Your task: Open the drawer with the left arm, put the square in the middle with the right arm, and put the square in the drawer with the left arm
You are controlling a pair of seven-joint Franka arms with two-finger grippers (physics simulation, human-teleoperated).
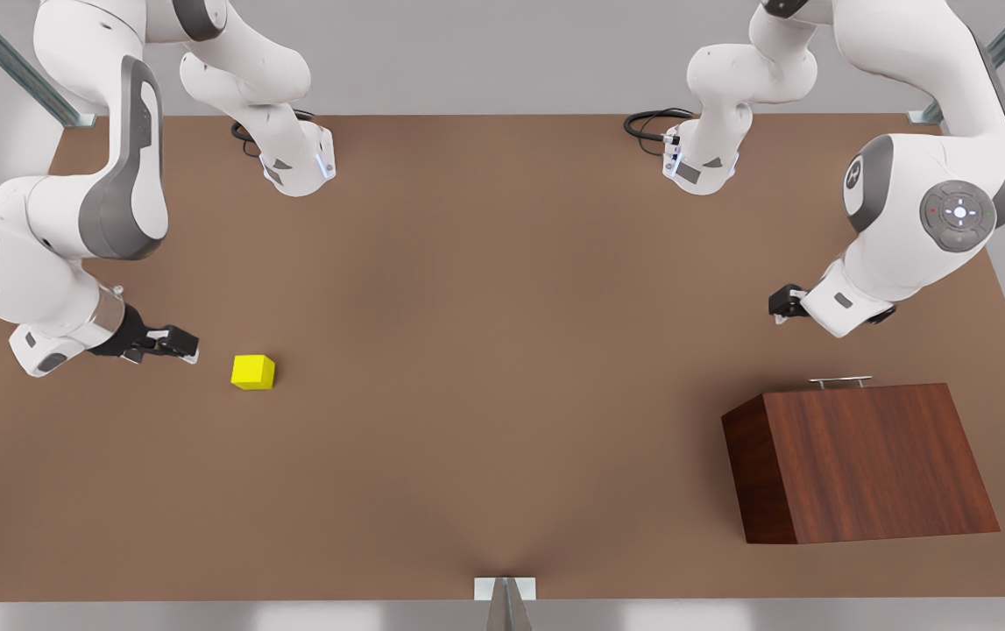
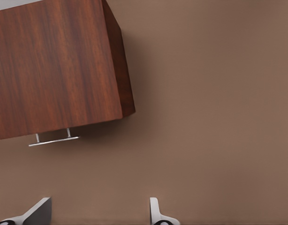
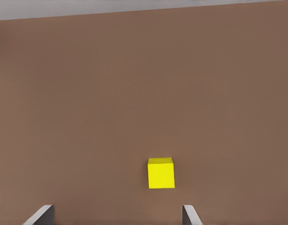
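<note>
While both arms hover over the brown bench [image 1: 502,350], the drawer stays shut inside the dark wooden box [image 1: 870,460] at the front view's right, its silver bar handle [image 1: 840,381] facing the left gripper [image 1: 781,305] nearby. That gripper's fingers [image 2: 155,213] are spread wide and hold nothing. At the front view's left, the yellow square [image 1: 253,372] sits just beside the right gripper [image 1: 182,344], also spread wide and empty.
</note>
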